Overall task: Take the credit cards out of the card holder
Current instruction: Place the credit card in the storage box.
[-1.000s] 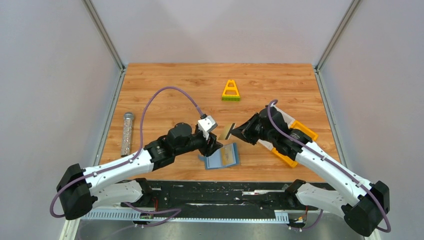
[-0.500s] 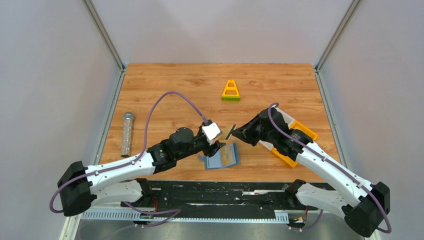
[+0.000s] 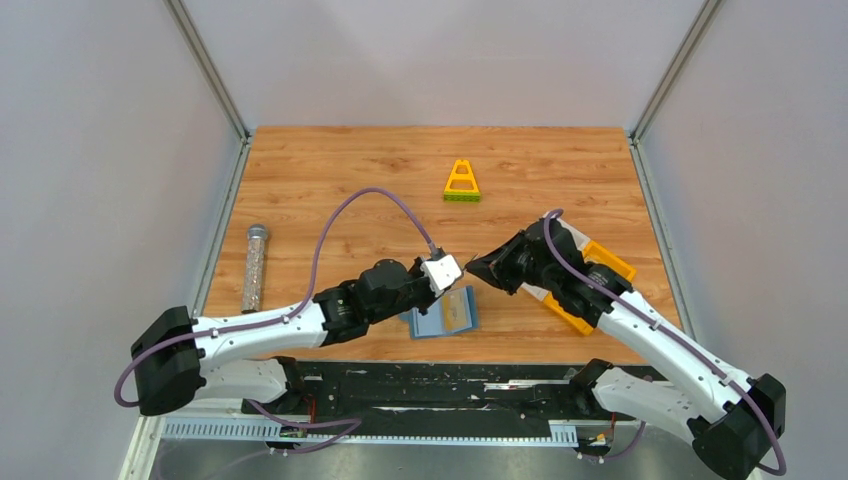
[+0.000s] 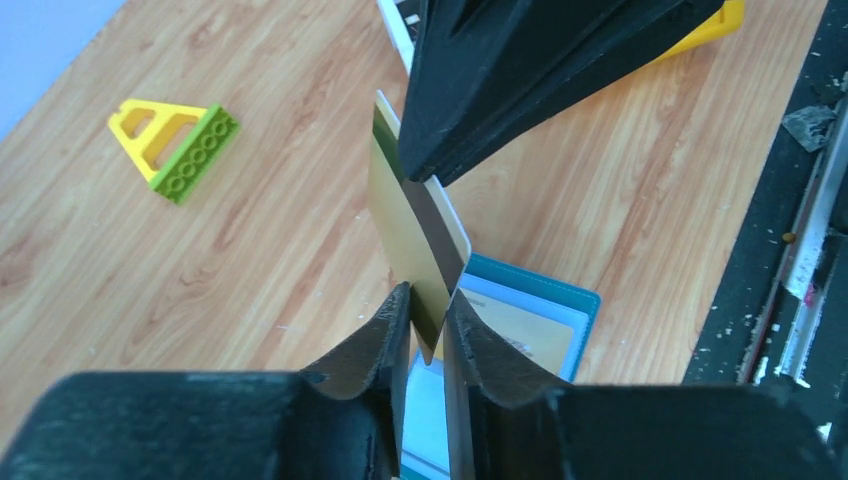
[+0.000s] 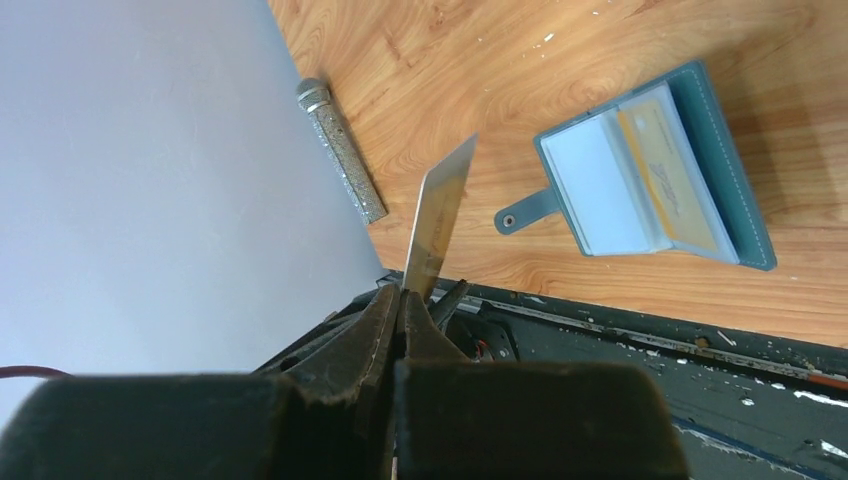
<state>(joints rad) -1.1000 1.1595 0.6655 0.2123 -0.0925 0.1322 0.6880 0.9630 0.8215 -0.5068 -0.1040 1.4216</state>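
Observation:
My right gripper (image 3: 473,267) is shut on one end of a gold credit card (image 5: 437,222) with a dark stripe and holds it on edge in the air above the table. My left gripper (image 4: 427,300) has come up to the card (image 4: 408,230). Its jaws stand slightly apart with the card's free corner between the fingertips (image 4: 397,312). The slate-blue card holder (image 3: 445,313) lies open on the table just below both grippers. A yellowish card (image 5: 668,172) sits in its right pocket, and its tab (image 5: 525,211) points left in the right wrist view.
A yellow and green toy triangle (image 3: 461,182) lies at the back centre. A glittery tube (image 3: 255,266) lies by the left edge. A yellow and white bin (image 3: 592,283) sits under the right arm. The black front rail (image 3: 420,385) runs along the near edge.
My left gripper has moved right and forward to the card, which now sits between its fingertips. My right gripper with the card has barely moved.

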